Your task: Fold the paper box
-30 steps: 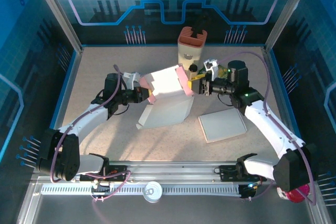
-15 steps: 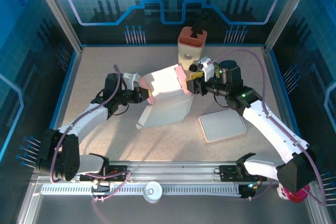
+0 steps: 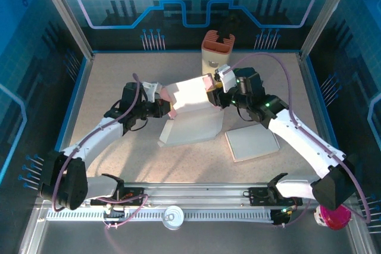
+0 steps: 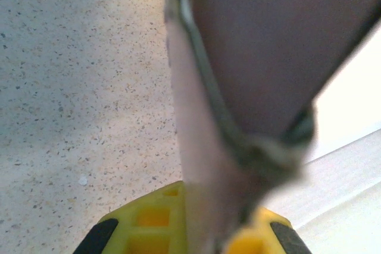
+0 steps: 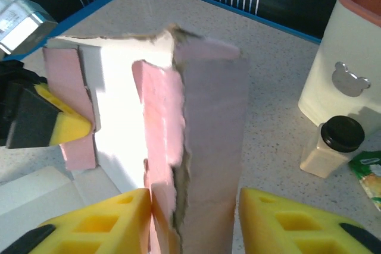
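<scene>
The paper box [image 3: 190,96] runs crosswise — left hand [image 3: 168,110] to right hand [image 3: 212,91].

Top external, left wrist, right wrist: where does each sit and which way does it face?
Top external: above, behind the bases, looking down; both arms meet at the paper box.
Left wrist: faces along its shut jaws, pinching a box flap.
Right wrist: faces along its jaws still open around the box's edge; cream container beyond.
Shared: top and right wrist show that container.
</scene>
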You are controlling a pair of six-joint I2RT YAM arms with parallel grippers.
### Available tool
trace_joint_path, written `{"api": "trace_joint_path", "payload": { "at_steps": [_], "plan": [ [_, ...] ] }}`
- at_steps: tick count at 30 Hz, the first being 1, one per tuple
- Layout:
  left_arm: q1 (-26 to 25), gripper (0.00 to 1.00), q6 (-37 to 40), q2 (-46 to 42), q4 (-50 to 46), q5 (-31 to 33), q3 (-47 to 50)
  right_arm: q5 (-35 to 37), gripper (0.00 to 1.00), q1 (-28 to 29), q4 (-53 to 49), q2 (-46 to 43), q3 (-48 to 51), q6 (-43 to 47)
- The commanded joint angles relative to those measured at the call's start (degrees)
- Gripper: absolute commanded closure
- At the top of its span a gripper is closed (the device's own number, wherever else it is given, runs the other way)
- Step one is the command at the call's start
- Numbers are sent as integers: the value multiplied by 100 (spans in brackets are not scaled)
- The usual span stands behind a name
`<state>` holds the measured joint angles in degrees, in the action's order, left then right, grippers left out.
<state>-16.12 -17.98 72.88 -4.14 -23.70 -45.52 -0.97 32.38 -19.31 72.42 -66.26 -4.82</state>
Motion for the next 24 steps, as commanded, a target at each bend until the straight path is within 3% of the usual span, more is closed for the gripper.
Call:
{"api": "trace_joint_path", "payload": {
  "at_steps": [1,11,24],
  "plan": [
    [-82,100,178,-217,-304,266,-245,747,62,190,-268,119,-270,222],
    [-473,100,142,-318,-821,988,-535,2539,84,721,-432,508,-518,240],
    [-1091,100,-529,-240,-1454,2497,-794,4638,100,1316,-1341,1444,-1244,-426]
  ]
}}
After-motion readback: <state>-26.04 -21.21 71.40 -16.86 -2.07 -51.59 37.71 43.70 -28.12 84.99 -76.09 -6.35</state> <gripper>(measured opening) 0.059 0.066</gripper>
